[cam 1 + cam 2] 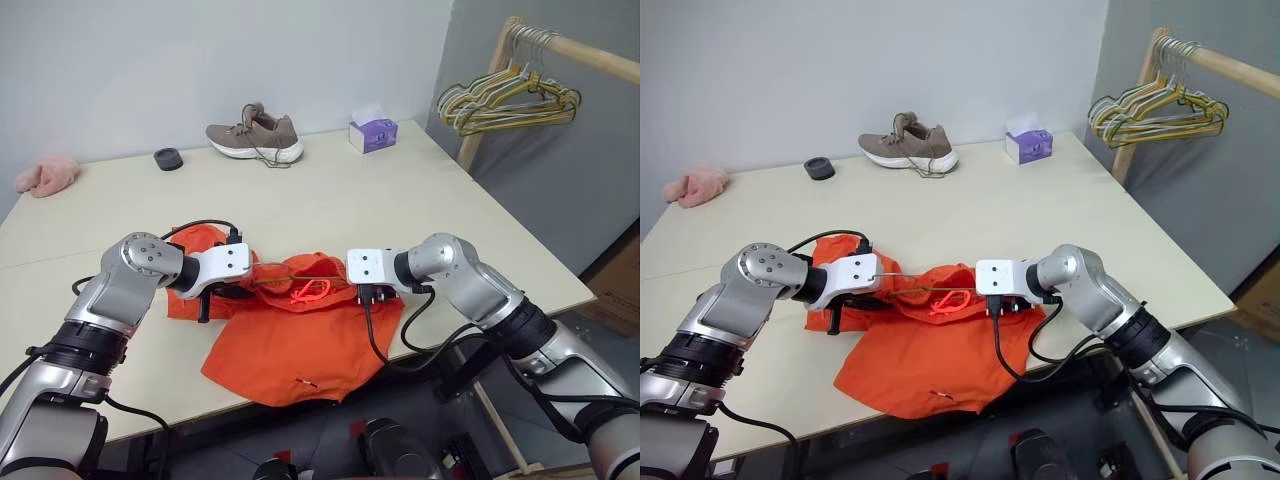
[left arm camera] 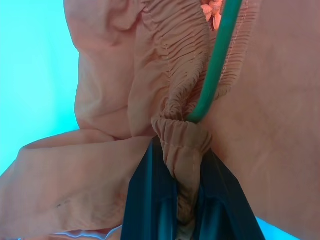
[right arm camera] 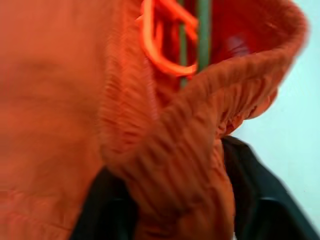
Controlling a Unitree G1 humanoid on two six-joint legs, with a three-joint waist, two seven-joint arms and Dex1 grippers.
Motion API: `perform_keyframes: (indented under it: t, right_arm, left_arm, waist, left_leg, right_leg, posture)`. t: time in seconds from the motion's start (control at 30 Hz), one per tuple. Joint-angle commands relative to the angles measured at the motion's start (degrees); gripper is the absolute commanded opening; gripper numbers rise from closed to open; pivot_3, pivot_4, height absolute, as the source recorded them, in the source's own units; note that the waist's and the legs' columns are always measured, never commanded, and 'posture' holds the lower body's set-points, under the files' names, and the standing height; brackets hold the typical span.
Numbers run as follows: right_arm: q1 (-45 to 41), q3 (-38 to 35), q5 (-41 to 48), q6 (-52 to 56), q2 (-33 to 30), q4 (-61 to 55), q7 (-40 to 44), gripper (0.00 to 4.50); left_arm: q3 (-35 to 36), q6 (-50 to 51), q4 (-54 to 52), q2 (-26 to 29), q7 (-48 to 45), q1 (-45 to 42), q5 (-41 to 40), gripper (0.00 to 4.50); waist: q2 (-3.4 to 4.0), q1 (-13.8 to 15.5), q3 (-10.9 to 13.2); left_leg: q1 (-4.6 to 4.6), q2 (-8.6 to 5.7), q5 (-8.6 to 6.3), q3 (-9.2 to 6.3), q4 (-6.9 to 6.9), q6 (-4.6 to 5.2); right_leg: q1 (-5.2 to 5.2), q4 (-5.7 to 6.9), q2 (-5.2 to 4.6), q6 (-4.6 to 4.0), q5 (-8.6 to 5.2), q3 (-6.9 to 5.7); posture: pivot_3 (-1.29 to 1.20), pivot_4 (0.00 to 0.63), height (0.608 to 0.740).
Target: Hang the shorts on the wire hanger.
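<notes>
The orange shorts [image 1: 290, 340] lie crumpled near the table's front edge, one part hanging over it. The wire hanger [image 2: 215, 70], thin and green, runs through the gathered waistband; a short stretch of it [image 1: 285, 283] shows between my two hands, with the orange drawstring [image 1: 310, 291] beside it. My left gripper [image 2: 182, 150] is shut on a bunched fold of the waistband at the shorts' left end. At the right end the waistband fills the gap between the black fingers [image 3: 250, 195] of my right gripper [image 3: 175, 185], which is closing on it. The hanger's hook is hidden.
At the table's far side stand a brown shoe [image 1: 255, 135], a purple tissue box [image 1: 372, 133], a small black round thing [image 1: 168, 158] and a pink fluffy cloth [image 1: 45, 175]. A wooden rack [image 1: 560, 45] with a bunch of hangers [image 1: 510, 100] stands beyond the right edge.
</notes>
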Motion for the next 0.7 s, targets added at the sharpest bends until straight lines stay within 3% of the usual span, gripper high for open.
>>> perform_keyframes:
  t: [0.03, 0.1, 0.27, 0.3, 0.53, 0.6, 0.7]
  right_arm:
    - [-1.2, -0.4, -0.5, -2.6, 0.9, 1.1, 1.1, 0.74]
    - [-1.3, -1.1, -0.1, -2.8, 1.4, 1.6, 1.4, 0.08]
    - [-1.6, -2.7, 0.8, -2.5, 1.7, 2.3, 2.5, 0.03]
    - [-1.6, -3.2, 1.2, -2.1, 1.7, 2.4, 2.9, 0.00]
    - [-1.1, -6.7, 4.2, 2.3, 1.6, 1.6, 4.4, 0.00]
    - [-0.8, -7.8, 5.3, 4.1, 1.4, 1.4, 4.5, 0.00]
    - [0.2, -11.0, 8.3, 9.5, 1.0, 1.0, 4.4, 0.00]
  left_arm:
    - [1.0, 0.6, -2.0, -0.5, 0.6, -0.3, -0.9, 0.00]
    - [1.4, 1.0, -2.2, -0.7, 0.4, 0.1, -1.7, 0.00]
    - [4.5, 2.6, -2.3, -2.5, -0.4, 1.0, -7.1, 0.00]
    - [5.1, 2.2, -2.0, -2.8, -0.4, 0.9, -7.8, 0.72]
    - [12.1, 1.9, -0.1, -2.6, 0.4, 1.5, -14.5, 2.73]
    - [15.2, 6.0, 1.0, -1.6, -0.4, 0.8, -17.8, 3.30]
    - [21.4, 13.1, 3.4, 2.8, -3.4, 0.0, -23.8, 3.30]
  waist:
    - [0.00, 0.0, 0.0]
    - [0.00, 0.0, 0.0]
    - [0.00, 0.0, 0.0]
    - [0.00, 0.1, 0.0]
    - [-0.01, 0.0, 0.0]
    - [-0.01, 0.0, 0.0]
    - [-0.02, -0.2, 0.0]
  left_leg:
    - [0.00, 0.00, 0.00, -0.01, 0.00, 0.00]
    - [0.01, 0.00, 0.00, -0.01, 0.02, 0.00]
    - [0.01, -0.01, 0.00, -0.02, 0.06, 0.00]
    - [0.01, -0.01, 0.00, -0.02, 0.07, 0.00]
    - [0.01, -0.02, 0.00, -0.05, 0.25, 0.00]
    - [0.01, -0.02, 0.00, -0.05, 0.28, 0.00]
    - [0.01, -0.01, 0.00, -0.07, 0.34, 0.00]
  right_leg:
    - [0.00, 0.01, 0.00, 0.00, 0.00, -0.01]
    - [0.01, 0.03, 0.00, 0.00, 0.00, -0.01]
    - [0.02, 0.05, 0.00, 0.00, 0.00, -0.01]
    - [0.03, 0.05, 0.00, 0.01, 0.00, -0.01]
    - [0.09, 0.07, -0.01, 0.07, 0.04, -0.02]
    - [0.11, 0.08, -0.01, 0.09, 0.06, -0.01]
    - [0.10, 0.15, 0.00, 0.10, 0.06, -0.02]
  posture:
    - [-0.24, 0.014, 0.740]
    - [-0.24, 0.014, 0.740]
    - [-0.24, 0.012, 0.740]
    - [-0.24, 0.009, 0.740]
    - [-0.24, 0.010, 0.740]
    - [-0.24, 0.010, 0.740]
    - [-0.24, 0.010, 0.740]
